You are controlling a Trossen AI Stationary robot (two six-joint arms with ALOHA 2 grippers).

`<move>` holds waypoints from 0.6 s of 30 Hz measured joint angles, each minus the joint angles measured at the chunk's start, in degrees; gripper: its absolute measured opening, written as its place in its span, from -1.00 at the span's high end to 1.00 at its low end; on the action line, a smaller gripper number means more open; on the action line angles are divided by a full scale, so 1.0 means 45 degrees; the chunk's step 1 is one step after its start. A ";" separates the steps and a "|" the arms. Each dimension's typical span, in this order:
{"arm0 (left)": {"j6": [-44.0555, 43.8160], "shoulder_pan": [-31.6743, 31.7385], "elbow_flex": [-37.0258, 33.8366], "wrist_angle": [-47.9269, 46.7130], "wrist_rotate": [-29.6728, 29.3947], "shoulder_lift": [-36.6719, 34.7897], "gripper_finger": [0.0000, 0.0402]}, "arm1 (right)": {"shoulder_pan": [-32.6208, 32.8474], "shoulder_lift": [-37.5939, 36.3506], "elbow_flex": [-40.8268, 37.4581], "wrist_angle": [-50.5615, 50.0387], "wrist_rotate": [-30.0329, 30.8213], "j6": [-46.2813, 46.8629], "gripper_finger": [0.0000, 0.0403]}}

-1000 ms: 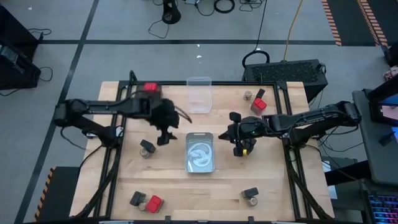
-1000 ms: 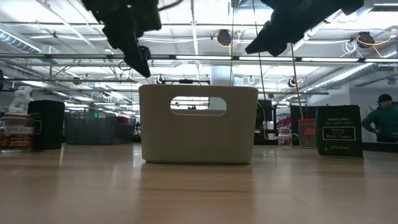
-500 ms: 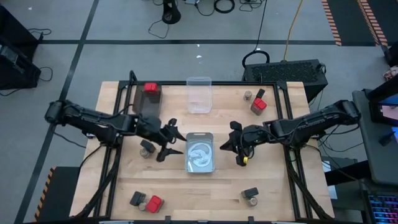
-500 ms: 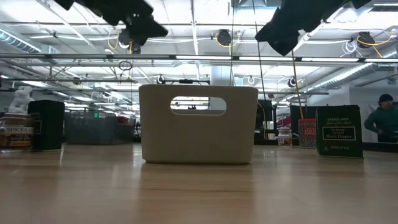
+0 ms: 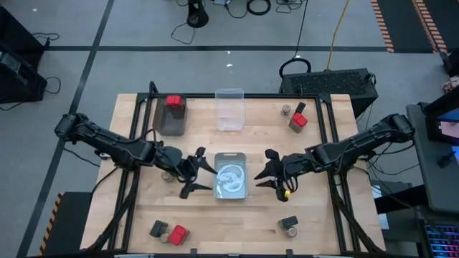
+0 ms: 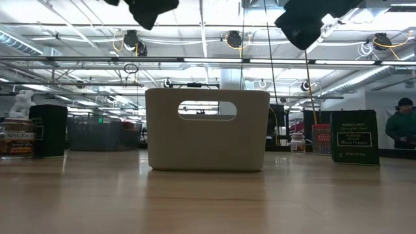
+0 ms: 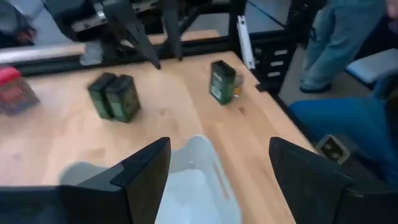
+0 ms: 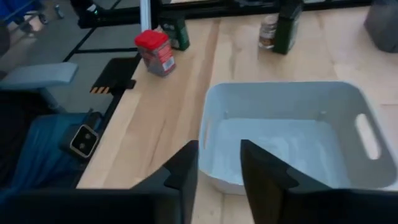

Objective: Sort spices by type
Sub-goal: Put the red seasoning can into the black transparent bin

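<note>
"Black Pepper" spice tin point(image 6: 355, 137), upright.

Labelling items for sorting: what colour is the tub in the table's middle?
White; the tub shows best in the right wrist view.

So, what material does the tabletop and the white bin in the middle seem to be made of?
The tabletop looks like pale, lightly finished wood: plank seams and grain show. The white bin looks like matte moulded plastic, with rounded corners and a cut-out handle; from above it looks silvery, so metal is possible.
</note>
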 joint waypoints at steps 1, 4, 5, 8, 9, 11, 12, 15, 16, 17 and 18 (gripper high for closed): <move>-0.0050 -0.0161 0.0033 -0.0104 0.0000 0.0000 -0.39 | 0.0040 0.0083 0.0000 -0.0020 0.0005 0.0007 0.40; -0.0060 -0.0666 0.0213 -0.0169 -0.0150 0.0000 -0.39 | 0.0068 0.0439 0.0000 0.0118 0.0048 0.0446 0.25; -0.0058 -0.0831 0.0343 -0.0183 -0.0328 0.0000 -0.39 | 0.0068 0.0567 0.0000 0.0083 0.0040 0.0738 0.21; -0.0055 -0.1281 0.0648 -0.0468 -0.0832 -0.0005 -0.39 | 0.0068 0.0964 0.0000 0.0049 -0.0084 0.1302 0.12; -0.0060 -0.1412 0.0715 -0.0571 -0.1000 0.0000 -0.39 | 0.0068 0.1051 0.0000 -0.0070 -0.0252 0.1327 0.10; -0.0068 -0.1649 0.0818 -0.0733 -0.1354 -0.0005 -0.39 | 0.0068 0.1223 0.0000 -0.0038 -0.0338 0.1498 0.08; -0.0132 -0.1760 0.0835 -0.0734 -0.1545 -0.0005 -0.39 | 0.0072 0.1261 0.0000 -0.0056 -0.0342 0.1551 0.07; -0.0542 -0.1952 0.0835 -0.0879 -0.1950 -0.0005 -0.39 | 0.0141 0.1268 0.0000 -0.0051 -0.0333 0.1686 0.07; -0.0685 -0.2005 0.0835 -0.0954 -0.2042 -0.0005 -0.39 | 0.0141 0.1268 0.0000 -0.0064 -0.0333 0.1677 0.07; -0.0745 -0.2016 0.0835 -0.1037 -0.2132 -0.0005 -0.39 | 0.0141 0.1268 0.0000 -0.0102 -0.0333 0.1648 0.07; -0.0921 -0.2061 0.0835 -0.1169 -0.2273 -0.0005 -0.39 | 0.0146 0.1259 0.0000 -0.0136 -0.0333 0.1590 0.07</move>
